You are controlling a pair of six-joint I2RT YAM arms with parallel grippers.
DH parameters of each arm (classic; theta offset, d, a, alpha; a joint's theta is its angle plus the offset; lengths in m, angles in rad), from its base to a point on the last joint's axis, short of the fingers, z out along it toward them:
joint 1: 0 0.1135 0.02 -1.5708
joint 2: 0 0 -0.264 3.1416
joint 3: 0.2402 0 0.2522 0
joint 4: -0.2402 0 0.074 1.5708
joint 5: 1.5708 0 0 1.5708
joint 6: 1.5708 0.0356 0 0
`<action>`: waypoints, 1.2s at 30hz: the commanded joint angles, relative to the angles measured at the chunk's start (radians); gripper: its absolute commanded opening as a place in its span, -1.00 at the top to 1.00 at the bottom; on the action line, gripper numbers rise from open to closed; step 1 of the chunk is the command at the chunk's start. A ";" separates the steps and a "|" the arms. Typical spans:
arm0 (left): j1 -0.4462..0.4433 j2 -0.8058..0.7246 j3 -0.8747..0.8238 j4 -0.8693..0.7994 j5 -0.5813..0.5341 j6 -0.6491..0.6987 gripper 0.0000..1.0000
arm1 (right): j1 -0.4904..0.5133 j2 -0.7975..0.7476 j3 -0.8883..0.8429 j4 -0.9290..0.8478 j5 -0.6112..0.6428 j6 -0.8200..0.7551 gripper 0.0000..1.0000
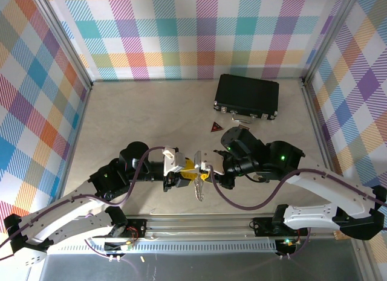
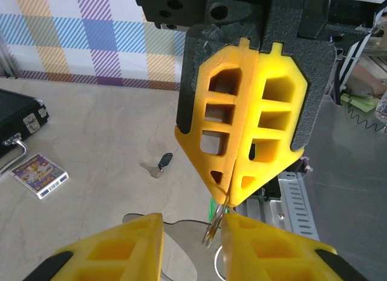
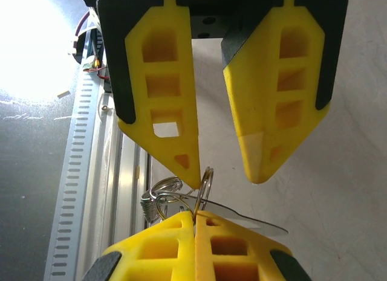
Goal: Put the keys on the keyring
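yellow plastic fingers of the right end effector (image 3: 195, 219) are clenched on the thin silvery wire keyring (image 3: 207, 179), steadying it over the near bench (image 1: 151, 112). the left end effector (image 3: 227, 172) is released, jaws straddling the loop, seemingly to work the silvery key (image 3: 249, 219) dangling there. a small black-headed key (image 2: 162, 163) lies apart on the bench.

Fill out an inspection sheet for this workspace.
Surface: pale marbled tabletop.
Job's things: black-headed key lying loose on the tabletop; wire keyring held up between the two tools.
Clutter: black case, red triangle, patterned card.
Tools: right tool shut on the keyring; left tool open, one finger close beside the ring.
Cables: purple cable running along each arm.
Surroundings: plaid walls.
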 commanded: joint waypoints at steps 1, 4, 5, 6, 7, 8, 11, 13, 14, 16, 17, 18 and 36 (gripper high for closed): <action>-0.010 0.011 -0.014 0.056 0.028 0.008 0.54 | -0.002 0.000 0.028 0.030 -0.049 -0.008 1.00; -0.010 0.011 -0.025 0.069 0.039 0.004 0.61 | 0.000 0.002 0.020 0.041 -0.048 -0.004 1.00; -0.010 0.011 -0.027 0.072 0.043 0.003 0.63 | -0.001 0.002 0.018 0.043 -0.048 -0.004 1.00; -0.010 0.013 -0.030 0.076 0.047 0.001 0.66 | -0.001 0.002 0.018 0.044 -0.048 -0.003 1.00; -0.012 0.014 -0.031 0.077 0.052 0.001 0.70 | -0.001 0.004 0.019 0.044 -0.047 -0.004 1.00; -0.012 0.014 -0.032 0.075 0.055 0.002 0.79 | -0.001 0.006 0.020 0.044 -0.045 -0.005 1.00; -0.012 0.008 -0.037 0.084 0.063 0.001 1.00 | -0.002 0.010 0.023 0.045 -0.038 -0.008 1.00; -0.012 -0.006 -0.049 0.111 0.059 -0.011 1.00 | 0.000 0.008 0.026 0.046 -0.031 -0.007 1.00; -0.012 -0.016 -0.060 0.129 0.052 -0.021 1.00 | -0.001 0.007 0.026 0.052 -0.023 -0.001 1.00; -0.012 -0.046 -0.095 0.210 0.022 -0.056 1.00 | -0.001 -0.005 0.015 0.075 0.000 0.018 0.91; -0.012 -0.059 -0.112 0.259 0.018 -0.081 1.00 | -0.001 -0.014 0.006 0.092 0.007 0.026 0.80; -0.012 -0.071 -0.135 0.317 0.021 -0.109 1.00 | -0.001 -0.024 -0.006 0.108 0.008 0.033 0.72; -0.012 -0.086 -0.283 0.731 0.103 -0.307 1.00 | -0.001 -0.128 -0.098 0.190 0.009 0.104 0.43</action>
